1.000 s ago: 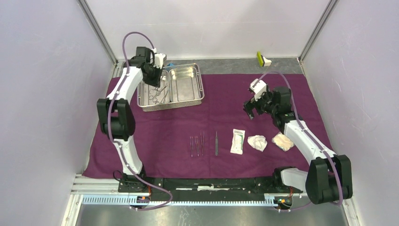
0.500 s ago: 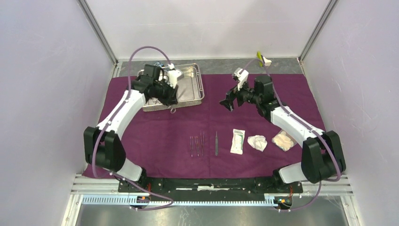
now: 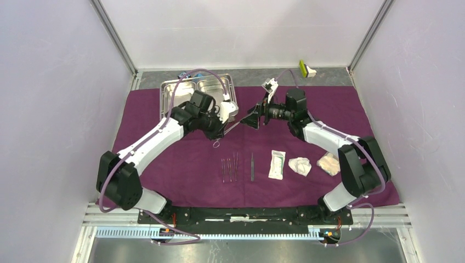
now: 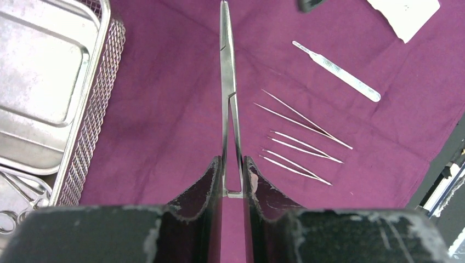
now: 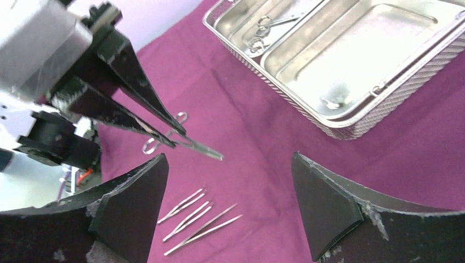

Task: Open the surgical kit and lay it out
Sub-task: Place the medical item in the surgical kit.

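Observation:
My left gripper (image 3: 221,131) is shut on a slim metal forceps (image 3: 234,126) and holds it above the purple cloth (image 3: 164,164), just in front of the steel tray (image 3: 164,104). In the left wrist view the forceps (image 4: 226,66) points away from the jaws (image 4: 233,175). My right gripper (image 3: 250,120) is open and empty, facing the forceps tip (image 5: 192,143) from close by (image 5: 229,159). Three tweezers (image 3: 229,167), a flat metal handle (image 3: 252,166), a white packet (image 3: 277,164) and two gauze wads (image 3: 300,165) lie in a row near the front.
More ring-handled instruments (image 5: 263,33) lie in the tray's left compartment (image 4: 16,203). A yellow-green and white object (image 3: 306,68) sits at the back right beyond the cloth. A small blue thing (image 3: 182,74) lies behind the tray. Walls close both sides.
My left gripper has come out of the tray with the forceps and moved right and nearer, over the cloth. My right gripper has swung left toward it.

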`<action>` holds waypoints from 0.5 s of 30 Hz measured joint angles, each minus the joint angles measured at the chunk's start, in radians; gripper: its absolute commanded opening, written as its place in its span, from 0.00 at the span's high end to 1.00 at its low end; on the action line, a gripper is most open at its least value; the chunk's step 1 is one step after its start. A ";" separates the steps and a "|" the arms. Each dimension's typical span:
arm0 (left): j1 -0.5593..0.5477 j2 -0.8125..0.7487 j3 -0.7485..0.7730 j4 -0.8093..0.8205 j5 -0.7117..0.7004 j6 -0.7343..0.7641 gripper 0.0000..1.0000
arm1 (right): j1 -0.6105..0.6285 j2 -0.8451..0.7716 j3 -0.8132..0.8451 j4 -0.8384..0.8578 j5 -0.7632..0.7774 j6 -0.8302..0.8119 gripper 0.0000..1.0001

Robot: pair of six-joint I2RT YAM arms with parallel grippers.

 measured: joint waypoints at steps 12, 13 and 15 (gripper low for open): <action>-0.093 -0.019 -0.041 0.060 -0.108 0.012 0.98 | 0.002 0.089 -0.058 0.194 -0.076 0.215 0.25; -0.100 -0.019 -0.045 0.063 -0.120 0.014 0.98 | 0.002 0.098 -0.061 0.212 -0.082 0.230 0.27; -0.119 -0.019 -0.052 0.075 -0.151 0.023 0.98 | 0.006 0.116 -0.066 0.249 -0.095 0.269 0.30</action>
